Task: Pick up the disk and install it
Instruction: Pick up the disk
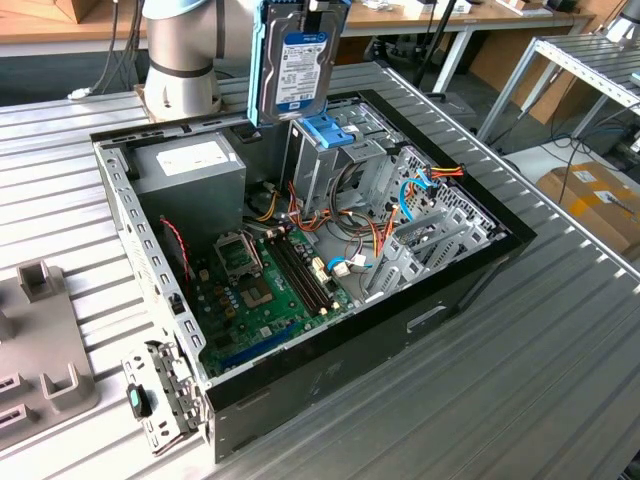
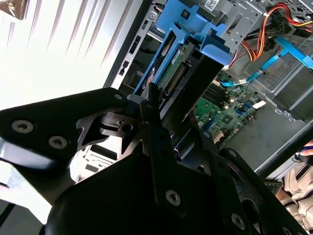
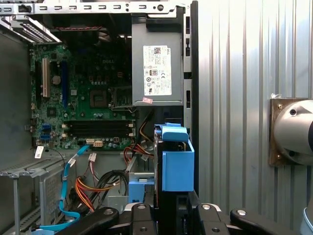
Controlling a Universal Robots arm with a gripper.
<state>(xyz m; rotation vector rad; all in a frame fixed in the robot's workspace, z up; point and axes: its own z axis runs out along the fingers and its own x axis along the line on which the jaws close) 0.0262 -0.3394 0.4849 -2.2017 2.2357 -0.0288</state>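
Hanging upright, the disk [image 1: 298,50] (blue-white label [image 1: 304,72])

This is a robotics lab or workshop; a ribbed metal worktable [image 1: 520,380] carries the base of a robot arm [image 1: 182,60]; an opened computer case [image 1: 330,370] lies on it with its motherboard [image 1: 260,290] and cables bare; the disk [image 1: 300,65] hangs above the case; a grey moulded fixture [image 1: 40,340] sits at the exterior view's left; behind stand wooden benches [image 1: 420,18] with trailing cables, an aluminium frame rack [image 1: 590,60], and a cardboard box [image 1: 600,200] on the floor.
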